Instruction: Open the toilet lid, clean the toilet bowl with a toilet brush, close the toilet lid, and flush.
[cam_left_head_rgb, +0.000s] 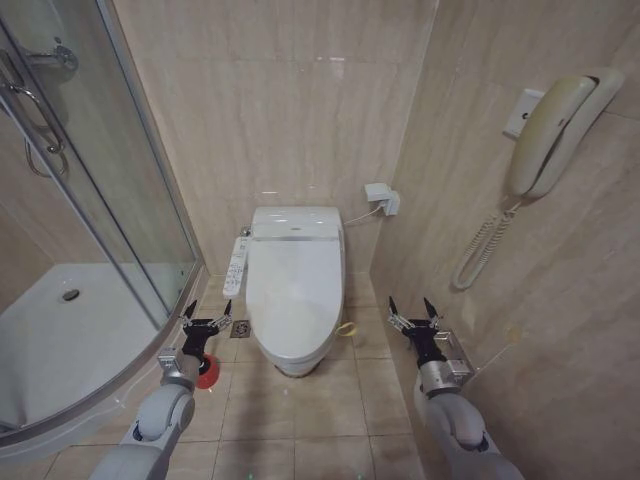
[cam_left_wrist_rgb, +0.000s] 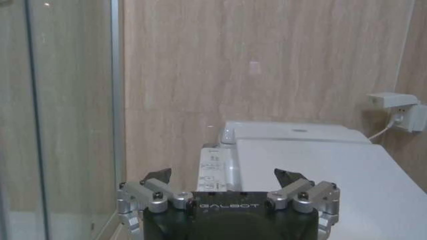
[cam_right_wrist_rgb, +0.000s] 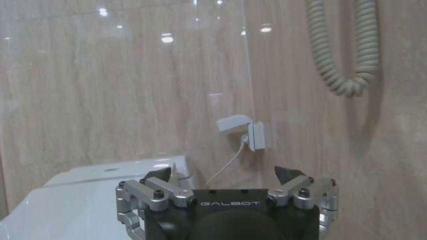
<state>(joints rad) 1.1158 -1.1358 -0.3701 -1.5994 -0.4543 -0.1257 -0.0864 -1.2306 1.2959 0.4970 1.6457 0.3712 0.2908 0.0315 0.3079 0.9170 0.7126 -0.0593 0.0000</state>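
One toilet bowl (cam_left_head_rgb: 293, 350), one toilet lid (cam_left_head_rgb: 294, 290), two hands, one wall phone (cam_left_head_rgb: 555, 130), prob. one red brush holder (cam_left_head_rgb: 207, 372).

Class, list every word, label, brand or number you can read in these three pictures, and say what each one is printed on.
"GALBOT": on the left gripper's black body, left wrist view.
"GALBOT": on the right gripper's black body, right wrist view.
Button panel beside the toilet lid: it carries markings, too small to read.
Nothing readable on the wall phone or wall socket.

I read "GALBOT" on the left gripper (cam_left_wrist_rgb: 225, 176) body and again on the right gripper (cam_right_wrist_rgb: 225, 174) body; button panel (cam_left_wrist_rgb: 212, 172) print too small to read.
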